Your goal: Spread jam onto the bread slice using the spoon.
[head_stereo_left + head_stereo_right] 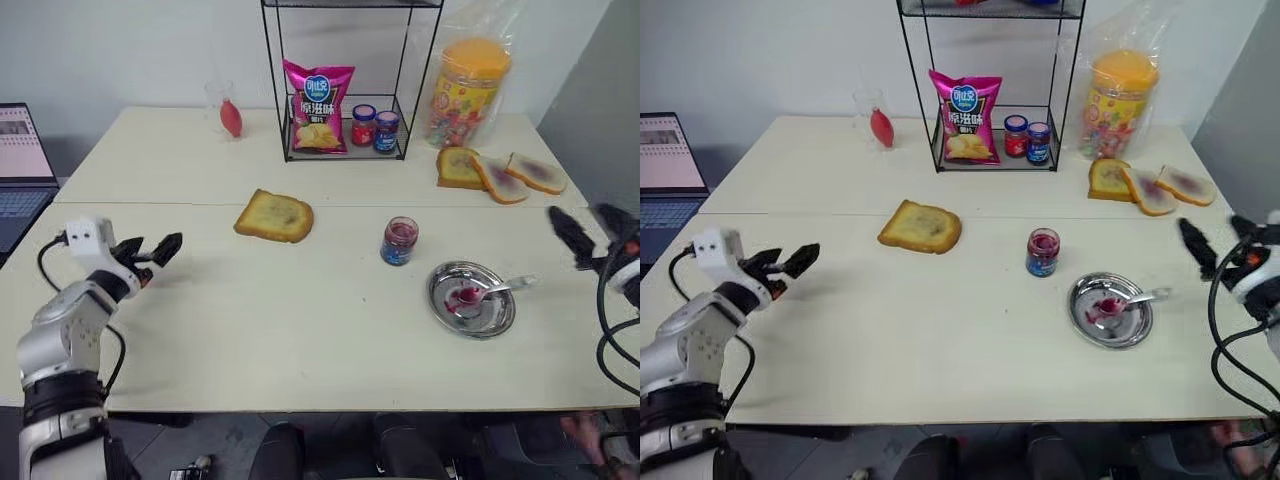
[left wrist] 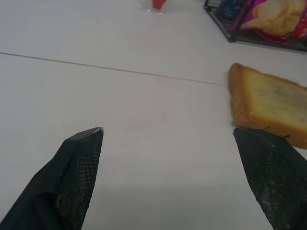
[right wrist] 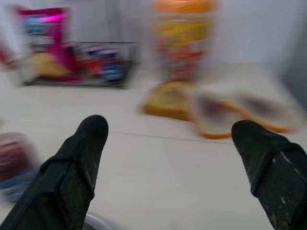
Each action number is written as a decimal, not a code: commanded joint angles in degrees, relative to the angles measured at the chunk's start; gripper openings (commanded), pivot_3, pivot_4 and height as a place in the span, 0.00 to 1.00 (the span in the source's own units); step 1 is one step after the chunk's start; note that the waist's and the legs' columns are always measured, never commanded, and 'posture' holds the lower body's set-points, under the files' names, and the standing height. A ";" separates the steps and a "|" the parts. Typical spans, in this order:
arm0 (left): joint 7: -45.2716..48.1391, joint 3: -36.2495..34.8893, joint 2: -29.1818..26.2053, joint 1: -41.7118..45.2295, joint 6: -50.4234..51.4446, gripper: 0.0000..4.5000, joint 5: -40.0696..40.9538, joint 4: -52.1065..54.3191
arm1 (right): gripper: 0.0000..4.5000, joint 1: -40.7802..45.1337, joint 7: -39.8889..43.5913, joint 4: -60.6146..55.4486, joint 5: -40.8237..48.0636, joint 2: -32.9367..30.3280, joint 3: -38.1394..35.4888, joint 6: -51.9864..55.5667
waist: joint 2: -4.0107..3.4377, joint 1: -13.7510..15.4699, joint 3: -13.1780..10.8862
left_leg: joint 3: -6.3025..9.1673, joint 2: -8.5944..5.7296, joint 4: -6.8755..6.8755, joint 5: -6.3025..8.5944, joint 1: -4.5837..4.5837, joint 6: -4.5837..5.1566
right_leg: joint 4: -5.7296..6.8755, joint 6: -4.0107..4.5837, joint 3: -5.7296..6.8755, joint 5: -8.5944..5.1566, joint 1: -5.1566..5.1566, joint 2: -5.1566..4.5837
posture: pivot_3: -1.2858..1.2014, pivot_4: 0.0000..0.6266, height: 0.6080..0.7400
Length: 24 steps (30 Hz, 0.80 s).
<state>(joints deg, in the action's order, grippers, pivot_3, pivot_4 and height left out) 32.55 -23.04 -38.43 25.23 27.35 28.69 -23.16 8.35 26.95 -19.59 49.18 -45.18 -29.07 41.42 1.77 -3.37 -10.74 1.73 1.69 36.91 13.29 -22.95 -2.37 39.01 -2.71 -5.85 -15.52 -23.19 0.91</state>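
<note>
The bread slice (image 1: 273,215), toasted with a yellowish centre, lies flat near the table's middle. To its right stands the small glass jar of dark red jam (image 1: 399,241) with a blue label. The spoon (image 1: 495,291) rests in a round metal plate (image 1: 497,318), its bowl in a red jam smear and its handle pointing right. My left gripper (image 1: 150,250) hovers open over the table's left side and points toward the bread (image 2: 268,103), well short of it. My right gripper (image 1: 590,228) is open at the table's right edge, right of the plate, holding nothing.
A black wire rack (image 1: 345,150) at the back holds a pink crisp bag and two lidded jars. An orange-lidded snack jar (image 1: 468,90) in a bag and three slices with purple spread (image 1: 500,175) sit back right. A laptop (image 1: 20,170) stands far left, a glass (image 1: 228,112) back left.
</note>
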 commanded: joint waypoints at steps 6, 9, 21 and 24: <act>8.91 15.75 0.62 15.52 -15.75 1.00 -15.23 -18.20 | 1.00 8.91 5.60 -11.51 15.36 -2.22 13.66 12.06 | 0.16 0.27 0.02 | 0.05 -0.04 -0.03 0.01 -0.27 -0.01 | -0.34 -0.01 0.09 0.00 -0.06 -0.06 | 0.52 0.24 1.00; 12.24 19.97 1.70 20.12 -22.52 1.00 -19.87 -26.42 | 1.00 10.07 3.80 -12.69 15.01 1.71 18.99 12.28 | 0.17 0.46 0.02 | 0.10 -0.05 -0.02 0.01 -0.48 -0.01 | -0.42 0.00 0.15 0.00 -0.18 -0.09 | 0.52 0.24 1.00; 14.08 22.39 6.43 30.63 -32.46 0.92 -27.09 -47.40 | 1.00 10.34 1.70 -12.87 8.79 9.04 25.62 10.09 | 0.17 0.68 0.02 | 0.36 -0.11 0.07 0.00 -1.09 0.00 | -0.03 0.18 0.35 0.13 -0.84 -0.06 | 0.52 0.24 1.00; 14.68 21.90 7.02 31.51 -32.91 0.80 -27.31 -48.67 | 1.00 11.13 0.09 -13.26 8.58 9.85 25.47 10.38 | 0.17 0.68 0.02 | 0.42 -0.11 0.10 -0.01 -1.08 0.00 | -0.01 0.17 0.39 0.12 -0.83 -0.05 | 0.52 0.24 1.00</act>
<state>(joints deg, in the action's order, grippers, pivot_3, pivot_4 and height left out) 46.86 -0.73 -31.69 55.39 -4.41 2.11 -71.15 18.32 28.10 -31.26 57.40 -35.74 -2.02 52.32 1.94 -2.69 -10.72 2.15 1.58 37.03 13.29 -24.03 -2.37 39.01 -2.54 -5.46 -15.40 -24.01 0.86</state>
